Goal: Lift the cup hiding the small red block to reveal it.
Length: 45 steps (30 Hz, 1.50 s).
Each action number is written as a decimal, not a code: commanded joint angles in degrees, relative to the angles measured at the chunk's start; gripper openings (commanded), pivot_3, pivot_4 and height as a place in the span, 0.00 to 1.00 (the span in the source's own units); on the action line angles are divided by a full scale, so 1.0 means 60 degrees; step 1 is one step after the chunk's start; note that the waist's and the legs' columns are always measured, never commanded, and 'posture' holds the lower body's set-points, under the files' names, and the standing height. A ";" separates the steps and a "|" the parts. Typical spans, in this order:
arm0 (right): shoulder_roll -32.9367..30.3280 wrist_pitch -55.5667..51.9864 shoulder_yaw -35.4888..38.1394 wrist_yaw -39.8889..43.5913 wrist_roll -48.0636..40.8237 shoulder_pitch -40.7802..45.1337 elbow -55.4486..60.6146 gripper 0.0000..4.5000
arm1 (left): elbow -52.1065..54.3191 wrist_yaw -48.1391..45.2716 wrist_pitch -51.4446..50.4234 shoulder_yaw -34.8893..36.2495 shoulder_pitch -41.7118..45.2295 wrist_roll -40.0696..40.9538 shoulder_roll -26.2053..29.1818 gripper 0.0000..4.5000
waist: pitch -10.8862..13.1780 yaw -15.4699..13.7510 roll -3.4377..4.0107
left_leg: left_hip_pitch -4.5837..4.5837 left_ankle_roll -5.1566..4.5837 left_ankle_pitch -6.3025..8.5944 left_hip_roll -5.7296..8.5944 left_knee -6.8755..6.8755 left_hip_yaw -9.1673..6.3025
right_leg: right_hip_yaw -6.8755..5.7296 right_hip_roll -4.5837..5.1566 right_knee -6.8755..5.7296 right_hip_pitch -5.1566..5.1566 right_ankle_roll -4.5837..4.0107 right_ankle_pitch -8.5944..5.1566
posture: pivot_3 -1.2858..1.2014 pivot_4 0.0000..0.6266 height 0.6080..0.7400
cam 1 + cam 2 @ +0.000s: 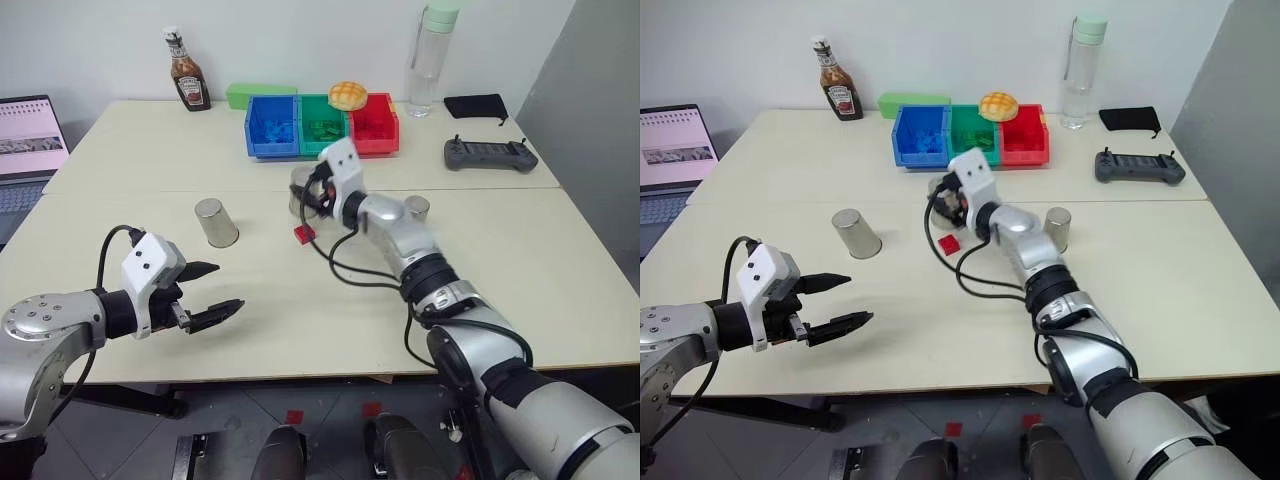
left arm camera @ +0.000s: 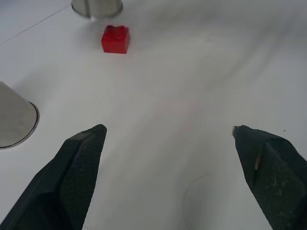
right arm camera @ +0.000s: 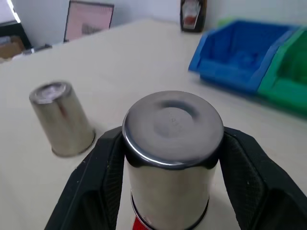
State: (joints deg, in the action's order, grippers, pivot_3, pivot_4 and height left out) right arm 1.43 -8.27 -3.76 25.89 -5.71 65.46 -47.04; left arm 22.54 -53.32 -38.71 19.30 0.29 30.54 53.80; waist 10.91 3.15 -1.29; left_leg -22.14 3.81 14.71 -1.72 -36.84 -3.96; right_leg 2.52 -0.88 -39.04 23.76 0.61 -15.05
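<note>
1. A robotics test room or lab, set up in an office-like space; plain pale tables (image 1: 150,150) pushed together against a bare white wall.
2. An open laptop (image 1: 28,140) at the table's edge; a handheld controller (image 1: 490,153) lying near a black pouch (image 1: 476,106).
3. Blue, green and red sorting bins (image 1: 322,125); a sauce bottle (image 1: 187,72) and water bottle (image 1: 428,58) as props.

Beyond the right tool (image 3: 170,191) sit a blue plastic bin (image 1: 272,126), green plastic bin (image 1: 322,124) and red plastic bin (image 1: 373,124) in a row on the cream desk (image 1: 150,160); a brown sauce bottle (image 1: 187,72) stands farther left, a black handheld controller (image 1: 490,153) off to its right.
</note>
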 commanded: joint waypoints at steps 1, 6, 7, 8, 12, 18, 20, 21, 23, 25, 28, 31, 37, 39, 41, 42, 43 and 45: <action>-0.0905 -0.0985 -0.0373 -0.0101 0.0615 -0.1087 0.2444 0.56 | 0.0289 -0.0035 -0.0042 0.0181 0.0008 0.0173 0.0116 1.00 | -0.0003 -0.0027 -0.0003 | 0.0000 0.0000 0.0000 0.0000 0.0004 -0.0003 | -0.0003 0.0001 0.0004 -0.0002 0.0000 0.0000 | 0.52 0.24 1.00; -0.1254 -0.2259 -0.0370 -0.0145 0.0557 -0.1917 0.3272 0.56 | 0.0123 -0.0079 0.0010 -0.0048 0.0254 0.0115 0.0129 1.00 | -0.0001 -0.0008 -0.0002 | -0.0005 0.0001 0.0000 0.0004 0.0003 0.0004 | 0.0005 0.0005 0.0001 0.0004 -0.0001 0.0000 | 0.52 0.24 1.00; -0.1217 -0.2486 -0.0316 -0.0167 0.0490 -0.1945 0.3208 0.56 | 0.0082 -0.0080 0.0021 -0.0119 0.0343 0.0096 0.0124 1.00 | -0.0001 0.0029 -0.0001 | -0.0005 0.0001 0.0000 0.0004 0.0003 0.0004 | 0.0005 0.0005 -0.0002 0.0007 -0.0001 0.0000 | 0.52 0.24 1.00; -0.1179 -0.2597 -0.0274 -0.0212 0.0470 -0.1949 0.3101 0.56 | 0.0053 -0.0083 0.0028 -0.0176 0.0415 0.0082 0.0120 1.00 | 0.0000 0.0054 0.0001 | -0.0005 0.0000 0.0000 0.0000 0.0003 0.0007 | 0.0008 0.0000 -0.0005 0.0014 -0.0001 0.0000 | 0.52 0.24 1.00; -0.1096 -0.2484 -0.0249 -0.0508 0.0627 -0.1854 0.2483 0.56 | 0.0004 -0.0104 0.0047 -0.0303 0.0558 0.0041 0.0126 1.00 | 0.0000 0.0112 0.0000 | -0.0007 0.0000 0.0000 -0.0005 0.0003 0.0020 | 0.0018 -0.0005 -0.0021 0.0035 -0.0001 0.0000 | 0.52 0.24 1.00; -0.0954 -0.2468 0.0065 -0.0654 0.0352 -0.1618 0.2094 0.76 | -0.0008 -0.0174 0.0087 -0.0264 0.0531 -0.0024 0.0187 1.00 | -0.0001 0.0105 -0.0001 | -0.0009 0.0000 0.0000 -0.0002 0.0000 0.0028 | 0.0026 -0.0005 -0.0017 0.0033 0.0000 0.0000 | 0.52 0.24 1.00; -0.0933 -0.2458 0.0285 -0.0694 0.0159 -0.1525 0.2339 0.87 | -0.0003 -0.0175 0.0077 -0.0236 0.0512 -0.0047 0.0181 1.00 | -0.0001 0.0098 -0.0001 | -0.0014 0.0000 0.0000 -0.0002 0.0000 0.0027 | 0.0025 -0.0005 -0.0017 0.0036 0.0000 0.0000 | 0.52 0.24 1.00; -0.0938 -0.2464 0.0361 -0.0716 0.0094 -0.1489 0.2465 0.94 | 0.0000 -0.0172 0.0070 -0.0222 0.0503 -0.0054 0.0177 1.00 | -0.0001 0.0091 -0.0001 | -0.0022 0.0000 0.0000 -0.0002 0.0000 0.0026 | 0.0023 -0.0005 -0.0017 0.0041 0.0000 0.0000 | 0.52 0.24 1.00; -0.0935 -0.2688 0.0534 -0.0642 -0.0154 -0.1454 0.3062 0.98 | -0.0009 -0.0166 0.0080 -0.0192 0.0469 -0.0077 0.0166 1.00 | 0.0000 0.0079 0.0000 | -0.0047 0.0001 0.0000 -0.0002 -0.0003 0.0022 | 0.0019 -0.0005 -0.0016 0.0057 -0.0001 0.0001 | 0.52 0.24 1.00; -0.1010 -0.2669 0.0564 -0.0575 -0.0277 -0.1566 0.4171 0.98 | -0.0018 -0.0108 0.0062 -0.0130 0.0442 -0.0077 0.0128 1.00 | 0.0000 0.0076 0.0001 | -0.0065 0.0001 0.0000 -0.0002 -0.0004 0.0018 | 0.0017 -0.0004 -0.0013 0.0068 -0.0002 0.0001 | 0.52 0.24 1.00; -0.1357 -0.2622 0.0496 -0.0120 -0.0526 -0.2062 0.6142 0.98 | 0.0022 -0.0077 0.0046 0.0065 0.0357 0.0000 0.0084 1.00 | 0.0000 0.0041 0.0001 | -0.0086 0.0001 0.0000 -0.0003 -0.0002 0.0009 | 0.0008 -0.0002 -0.0011 0.0085 -0.0002 0.0002 | 0.52 0.24 1.00; -0.2086 -0.3282 0.0243 0.0934 -0.1158 -0.3036 0.8263 0.98 | -0.0004 -0.0088 0.0157 0.0353 0.0191 -0.0053 0.0137 1.00 | -0.0001 -0.0003 -0.0001 | -0.0095 0.0002 0.0001 -0.0003 -0.0001 -0.0008 | -0.0009 0.0001 -0.0006 0.0082 -0.0002 0.0002 | 0.52 0.24 1.00; -0.4647 -0.4903 0.0146 0.2809 -0.2551 -0.6196 1.1934 0.98 | -0.0249 -0.0089 0.0672 0.0982 -0.0260 -0.0347 0.0184 1.00 | 0.0000 -0.0228 0.0000 | -0.0104 0.0002 0.0003 0.0013 -0.0010 -0.0022 | -0.0022 0.0021 0.0010 0.0070 0.0000 -0.0001 | 0.52 0.24 1.00; -0.5089 -0.5408 0.0348 0.2879 -0.2882 -0.6756 1.2358 0.98 | -0.0307 -0.0114 0.0821 0.0987 -0.0318 -0.0417 0.0161 1.00 | 0.0002 -0.0218 0.0004 | -0.0098 0.0002 0.0002 0.0012 -0.0015 -0.0011 | -0.0014 0.0019 0.0009 0.0069 0.0037 -0.0025 | 0.52 0.24 1.00; -0.5589 -0.5547 0.0460 0.2975 -0.2921 -0.7167 1.2564 0.98 | -0.0354 -0.0120 0.0928 0.0956 -0.0327 -0.0443 0.0121 1.00 | 0.0002 -0.0170 0.0004 | -0.0083 0.0001 0.0001 0.0005 -0.0021 -0.0009 | -0.0011 0.0010 0.0005 0.0062 0.0042 -0.0027 | 0.52 0.24 1.00; -0.5773 -0.5732 0.0625 0.2909 -0.2989 -0.7331 1.2622 0.98 | -0.0403 -0.0126 0.0995 0.0916 -0.0313 -0.0467 0.0104 1.00 | 0.0002 -0.0154 0.0004 | -0.0070 0.0000 0.0000 0.0000 -0.0021 -0.0001 | -0.0004 0.0006 -0.0001 0.0059 0.0046 -0.0024 | 0.52 0.24 1.00; -0.5896 -0.5866 0.0754 0.2839 -0.3066 -0.7433 1.2655 0.98 | -0.0453 -0.0138 0.1059 0.0881 -0.0295 -0.0490 0.0094 1.00 | 0.0002 -0.0152 0.0003 | -0.0053 -0.0001 -0.0001 0.0000 -0.0020 0.0004 | -0.0002 0.0004 -0.0005 0.0051 0.0045 -0.0022 | 0.52 0.24 1.00; -0.5996 -0.6007 0.0886 0.2730 -0.3214 -0.7516 1.2711 0.98 | -0.0563 -0.0166 0.1194 0.0795 -0.0214 -0.0545 0.0086 1.00 | 0.0002 -0.0136 0.0003 | -0.0026 -0.0010 -0.0007 -0.0003 -0.0020 0.0007 | -0.0001 -0.0001 -0.0008 0.0032 0.0043 -0.0021 | 0.52 0.24 1.00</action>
State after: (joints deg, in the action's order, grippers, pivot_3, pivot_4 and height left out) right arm -34.18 -43.82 -0.42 42.70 -23.61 20.15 26.66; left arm 19.40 -54.33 -33.01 23.47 -1.68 27.65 53.94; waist 10.92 2.34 -1.27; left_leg -22.29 3.69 14.64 -1.74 -36.96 -3.91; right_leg 2.52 -0.89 -39.09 23.96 0.87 -15.17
